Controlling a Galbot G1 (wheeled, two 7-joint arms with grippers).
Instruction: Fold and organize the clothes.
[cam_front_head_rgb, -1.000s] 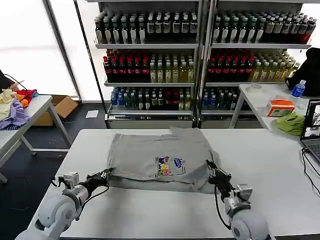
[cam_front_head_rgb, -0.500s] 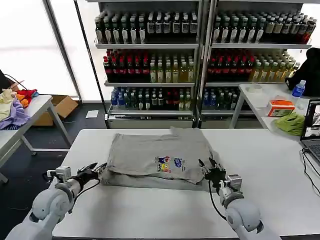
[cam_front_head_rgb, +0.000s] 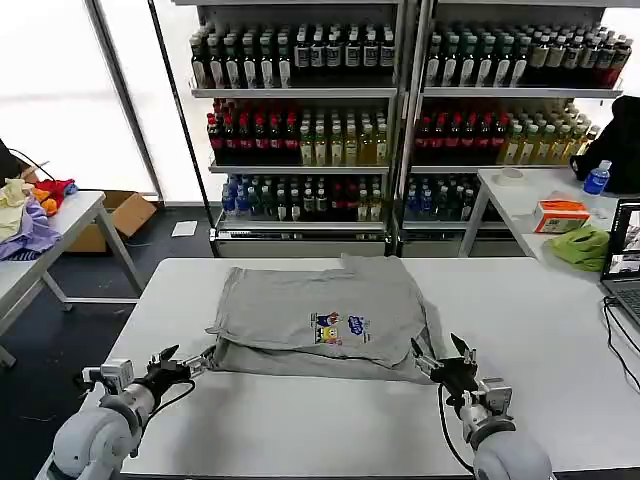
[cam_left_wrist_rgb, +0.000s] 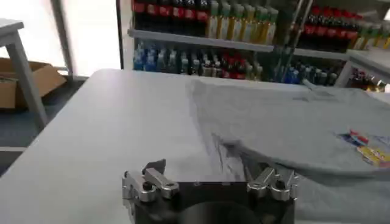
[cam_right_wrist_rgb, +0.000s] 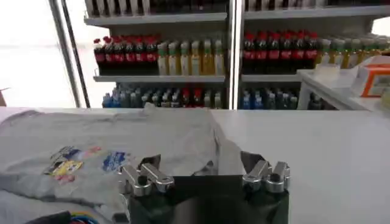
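Note:
A light grey T-shirt (cam_front_head_rgb: 300, 310) with a small multicolour chest print (cam_front_head_rgb: 338, 328) lies folded in the middle of the white table (cam_front_head_rgb: 300, 430). My left gripper (cam_front_head_rgb: 178, 362) stands open just off the shirt's front left corner, holding nothing. Off the front right corner my right gripper (cam_front_head_rgb: 440, 353) is open too. In the left wrist view the open left gripper (cam_left_wrist_rgb: 210, 175) faces the shirt's folded edge (cam_left_wrist_rgb: 286, 128). The right wrist view has the open right gripper (cam_right_wrist_rgb: 204, 171) facing the shirt (cam_right_wrist_rgb: 134, 137) and its print (cam_right_wrist_rgb: 85, 158).
Shelves of bottles (cam_front_head_rgb: 400, 110) stand behind the table. A side table at the right carries a lime-green cloth (cam_front_head_rgb: 582, 245), an orange box (cam_front_head_rgb: 562, 213) and a laptop (cam_front_head_rgb: 625, 265). Coloured garments (cam_front_head_rgb: 28, 215) lie on a table at the left.
Both grippers were at the shirt's front corners; they have opened and drawn back toward me. The shirt's front edge now rests on the table.

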